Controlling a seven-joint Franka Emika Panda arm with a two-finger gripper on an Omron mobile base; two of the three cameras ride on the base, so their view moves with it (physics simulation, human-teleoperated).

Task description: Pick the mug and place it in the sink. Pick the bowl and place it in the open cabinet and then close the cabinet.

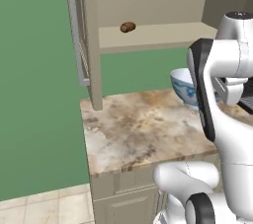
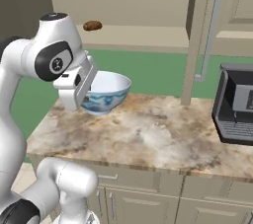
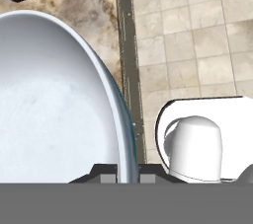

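1. Left base view: the bowl (image 1: 184,88) is held in the air above the marbled counter (image 1: 138,129), and the white arm covers its right part. Above it the cabinet (image 1: 148,6) is open; its door (image 1: 84,35) swings out to the left with a silver bar handle (image 1: 75,30). A small brown lump (image 1: 127,27) lies on the beige inner shelf (image 1: 158,36).

2. Right base view: the bowl (image 2: 106,92) is held up above the counter, upright, its blue pattern facing the camera. The arm's hand reaches down over the bowl's left rim, which hides the fingertips. The brown lump (image 2: 92,25) rests on the shelf (image 2: 138,35) above. A dark grey appliance (image 2: 234,107) stands at the right end of the counter, just right of the open door (image 2: 197,35).

3. Hand view: the gripper (image 3: 128,172) straddles the bowl's (image 3: 54,104) rim, one fingertip inside the white hollow, one outside, closed to a narrow gap around the wall. The counter's dark edge (image 3: 126,60) runs beside the bowl, with tiled floor (image 3: 197,35) beyond it.
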